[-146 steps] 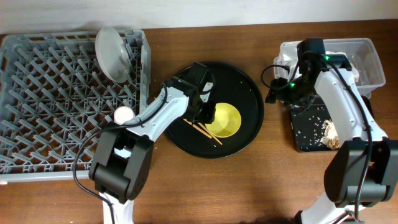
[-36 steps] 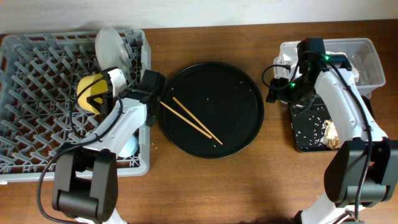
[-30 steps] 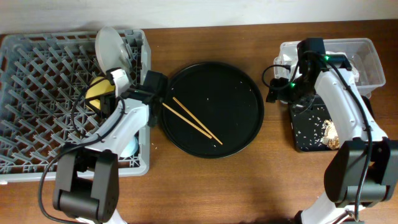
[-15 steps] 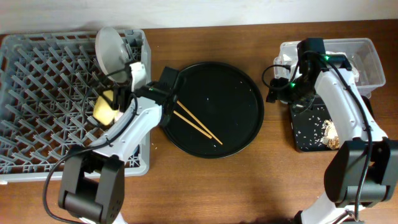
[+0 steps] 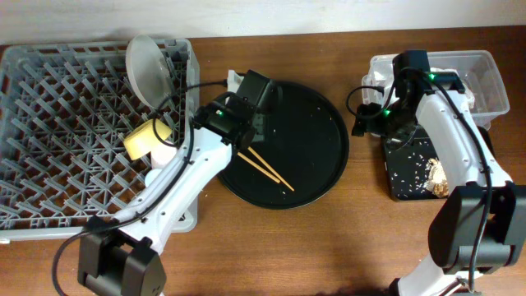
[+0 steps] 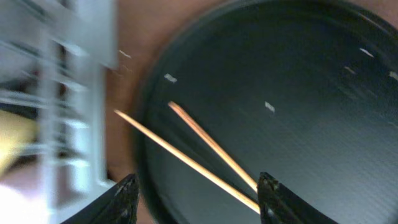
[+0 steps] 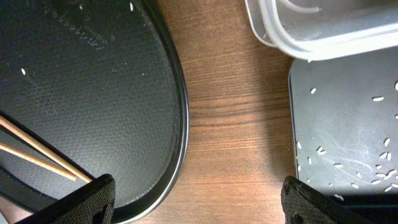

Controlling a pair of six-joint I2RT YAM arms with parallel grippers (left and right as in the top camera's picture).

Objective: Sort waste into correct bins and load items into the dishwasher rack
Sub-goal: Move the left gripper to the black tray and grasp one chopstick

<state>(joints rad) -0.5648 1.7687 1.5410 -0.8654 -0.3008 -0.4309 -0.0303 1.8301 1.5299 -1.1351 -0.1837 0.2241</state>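
Note:
My left gripper is open and empty, high over the left part of the round black tray. In the left wrist view its jaws straddle the two wooden chopsticks, which lie on that tray. The yellow bowl rests tilted in the grey dishwasher rack, near the upright grey-green plate. My right gripper is open and empty over bare table between the round tray and the shallow black tray, which holds food scraps. The clear box holds white napkins.
The large round black tray sits mid-table with a few crumbs; it also shows in the right wrist view. A pale cup peeks out in the rack beside my left arm. The rack's right wall is close to my left gripper.
My left gripper let go of the yellow bowl in the rack and swung right, out over the round tray above the chopsticks. The right arm has not moved.

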